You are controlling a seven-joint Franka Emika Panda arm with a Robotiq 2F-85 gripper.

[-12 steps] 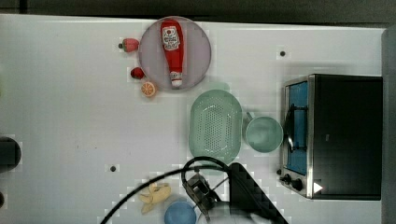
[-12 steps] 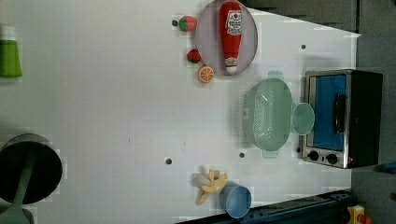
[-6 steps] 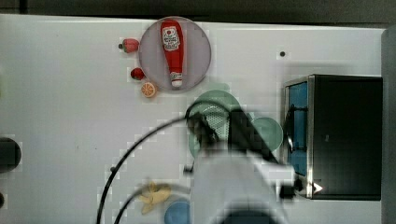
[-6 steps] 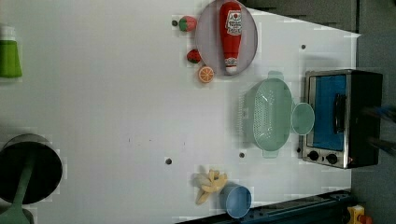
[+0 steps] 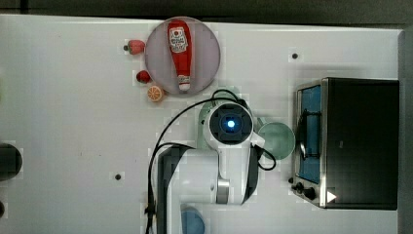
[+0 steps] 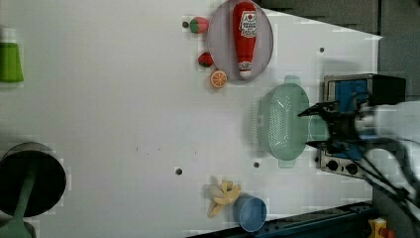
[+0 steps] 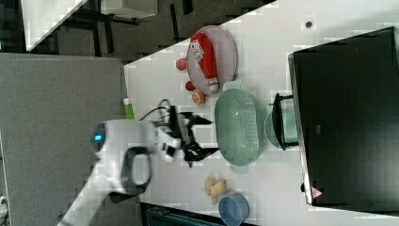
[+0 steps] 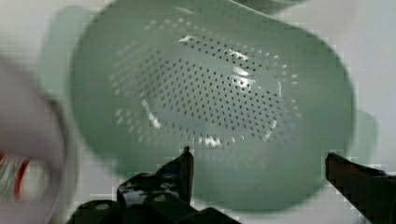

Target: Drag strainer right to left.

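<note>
Strainer (image 6: 280, 123): light, stiff, smooth plastic, likely to slide easily; hook the rim. Gripper (image 8: 257, 161) spread wide, holding nothing.

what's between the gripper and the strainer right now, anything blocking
Nothing visible. The open gripper hangs right over the strainer, with only air between. The cup sits beside it, on the toaster oven side.

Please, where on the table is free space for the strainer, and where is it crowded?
Free: the wide white stretch in the left view's left, between green bottle and black pot. Crowded: strainer sits among plate, cup, toaster oven, open gripper.
</note>
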